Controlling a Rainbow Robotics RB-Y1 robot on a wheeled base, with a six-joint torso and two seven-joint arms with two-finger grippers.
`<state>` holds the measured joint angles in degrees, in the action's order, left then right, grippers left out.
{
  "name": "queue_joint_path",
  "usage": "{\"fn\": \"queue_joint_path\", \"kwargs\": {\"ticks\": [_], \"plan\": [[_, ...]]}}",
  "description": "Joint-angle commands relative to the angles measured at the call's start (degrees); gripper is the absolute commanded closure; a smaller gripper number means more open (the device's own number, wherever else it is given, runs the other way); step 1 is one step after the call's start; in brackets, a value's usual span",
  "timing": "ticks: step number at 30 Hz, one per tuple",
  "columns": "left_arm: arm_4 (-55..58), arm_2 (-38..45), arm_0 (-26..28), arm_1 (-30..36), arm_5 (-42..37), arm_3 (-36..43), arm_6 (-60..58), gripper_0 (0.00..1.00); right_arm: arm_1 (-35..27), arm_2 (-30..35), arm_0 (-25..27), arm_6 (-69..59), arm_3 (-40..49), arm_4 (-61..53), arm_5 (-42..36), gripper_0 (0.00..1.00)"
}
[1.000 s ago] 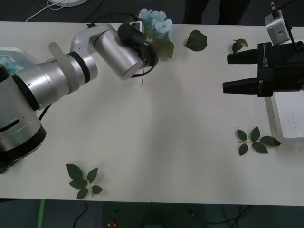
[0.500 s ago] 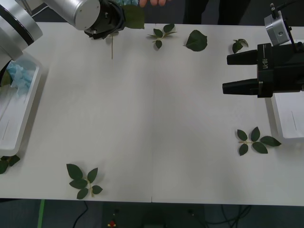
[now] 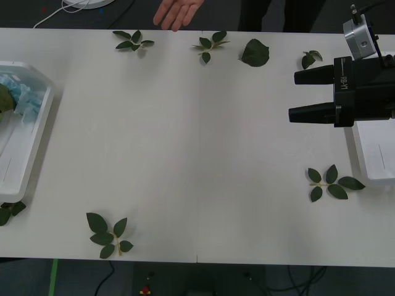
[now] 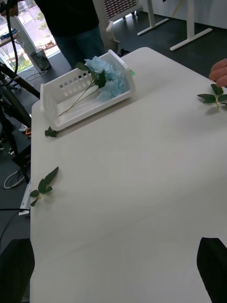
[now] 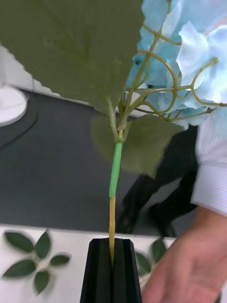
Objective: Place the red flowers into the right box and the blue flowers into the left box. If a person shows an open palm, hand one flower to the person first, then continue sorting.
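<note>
In the left wrist view my left gripper (image 5: 112,267) is shut on the green stem of a blue flower (image 5: 189,52), held up off the table with its head above the fingers. A person's open palm (image 5: 189,270) lies close beside the gripper, and the same hand (image 3: 177,11) shows at the table's far edge. More blue flowers (image 4: 106,75) lie in the left box (image 4: 71,87), seen also as the left box (image 3: 38,132) at the table's left end. My right gripper (image 3: 295,95) hovers open and empty beside the right box (image 3: 376,154). The red flowers are out of view.
Loose green leaf sprigs lie scattered: four along the far edge (image 3: 131,41), (image 3: 210,44), (image 3: 254,53), one near the right box (image 3: 333,182), one at the front left (image 3: 108,234). The table's middle is bare white surface.
My left arm lifted the blue flower from the far table edge and carried it up out of the front view. A person's hand now reaches in there. The right arm has not moved.
</note>
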<state>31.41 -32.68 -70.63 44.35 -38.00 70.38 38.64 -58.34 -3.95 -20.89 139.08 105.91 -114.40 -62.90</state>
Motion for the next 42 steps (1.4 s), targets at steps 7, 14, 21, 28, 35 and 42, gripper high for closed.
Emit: {"fn": "queue_joint_path", "kwargs": {"ticks": [7, 14, 21, 28, 35, 42], "plan": [[-3.29, 1.21, -0.39, 1.53, 20.33, -1.03, 3.98, 1.00, 1.04, 1.05, 0.41, 1.89, 1.58, -0.83, -0.29, 0.00], [-9.62, -3.09, 0.40, -0.93, 30.18, -2.88, 4.16, 1.00, 1.04, 1.05, 0.41, 1.89, 1.58, -0.83, -0.29, 0.00], [-22.27, -3.44, 0.58, -5.33, 37.82, -10.26, 3.98, 1.00, 1.04, 1.05, 0.41, 1.89, 1.58, -0.83, -0.29, 0.00], [-23.94, -3.44, 0.67, -6.91, 38.44, -12.55, 3.81, 1.00, 1.04, 1.05, 0.41, 1.89, 1.58, -0.83, -0.29, 0.00], [-23.77, -3.44, 0.67, -7.61, 38.44, -12.81, 3.63, 1.00, 1.04, 1.05, 0.41, 1.89, 1.58, -0.83, -0.29, 0.00], [-23.77, -3.44, 0.67, -7.61, 38.44, -12.81, 3.63, 1.00, 1.04, 1.05, 0.41, 1.89, 1.58, -0.83, -0.29, 0.00]]}}
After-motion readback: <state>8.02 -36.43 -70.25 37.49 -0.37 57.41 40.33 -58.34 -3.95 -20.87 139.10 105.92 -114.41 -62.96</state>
